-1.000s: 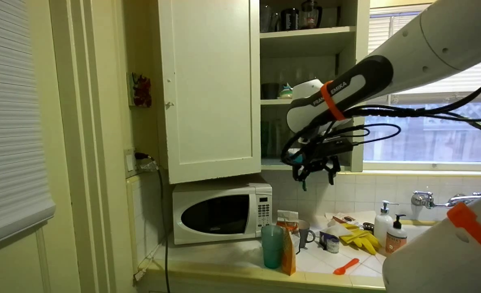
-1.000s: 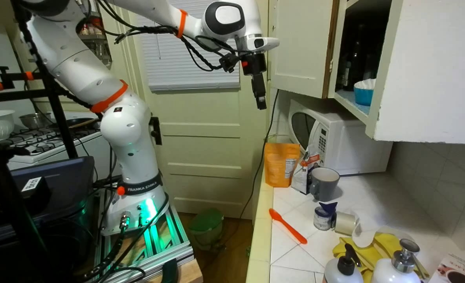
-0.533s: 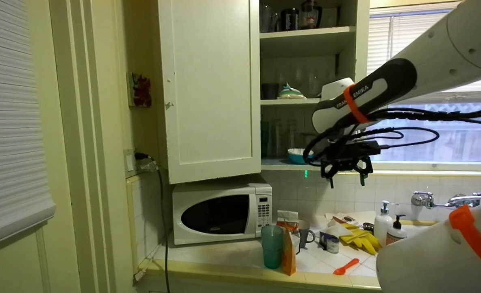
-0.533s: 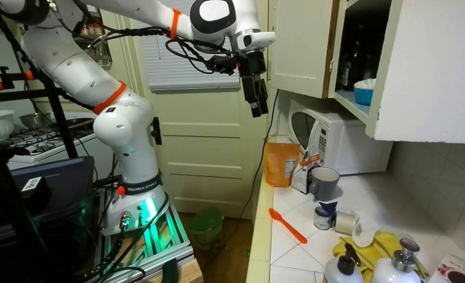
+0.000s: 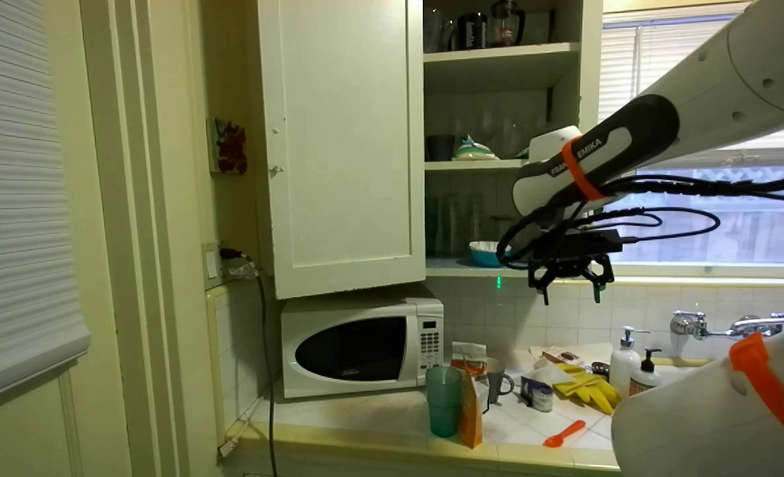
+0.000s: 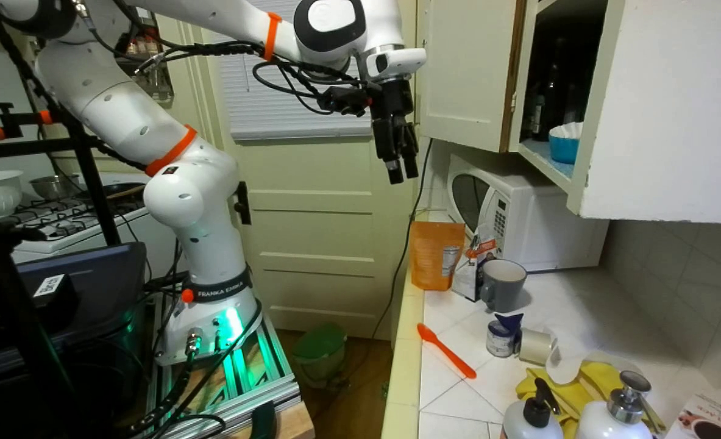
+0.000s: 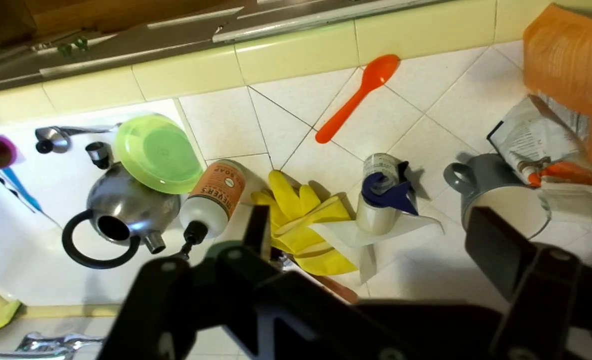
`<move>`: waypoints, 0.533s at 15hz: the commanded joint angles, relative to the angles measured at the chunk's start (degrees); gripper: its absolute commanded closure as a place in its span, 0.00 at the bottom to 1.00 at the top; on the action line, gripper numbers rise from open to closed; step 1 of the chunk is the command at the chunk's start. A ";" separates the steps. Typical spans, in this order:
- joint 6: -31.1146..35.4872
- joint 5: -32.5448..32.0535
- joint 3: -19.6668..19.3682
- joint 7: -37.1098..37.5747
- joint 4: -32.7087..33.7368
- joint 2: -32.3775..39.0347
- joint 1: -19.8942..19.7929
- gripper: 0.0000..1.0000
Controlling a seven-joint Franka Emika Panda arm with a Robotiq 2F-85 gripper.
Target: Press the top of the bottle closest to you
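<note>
A soap bottle with an orange label and black pump top stands by the sink, partly hidden by the arm. It also shows in an exterior view and in the wrist view. A white bottle with a silver pump top stands beside it, farther from the counter's front edge, and also shows in an exterior view. I cannot make out the white bottle in the wrist view. My gripper is open and empty, high above the counter and apart from both bottles. It also shows in the wrist view.
Yellow gloves, a can with a blue piece, a grey mug and an orange spoon lie on the counter. A kettle stands in the sink. An open cabinet hangs above.
Over the second my gripper has moved right toward the window in an exterior view, staying about level and turning. In the last half second it has barely moved. The bottles have not moved.
</note>
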 commanded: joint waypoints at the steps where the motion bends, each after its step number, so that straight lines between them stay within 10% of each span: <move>1: 1.16 0.04 -2.54 4.51 1.28 2.26 -4.08 0.00; 8: 9.98 1.39 -8.10 12.68 2.27 6.55 -10.90 0.00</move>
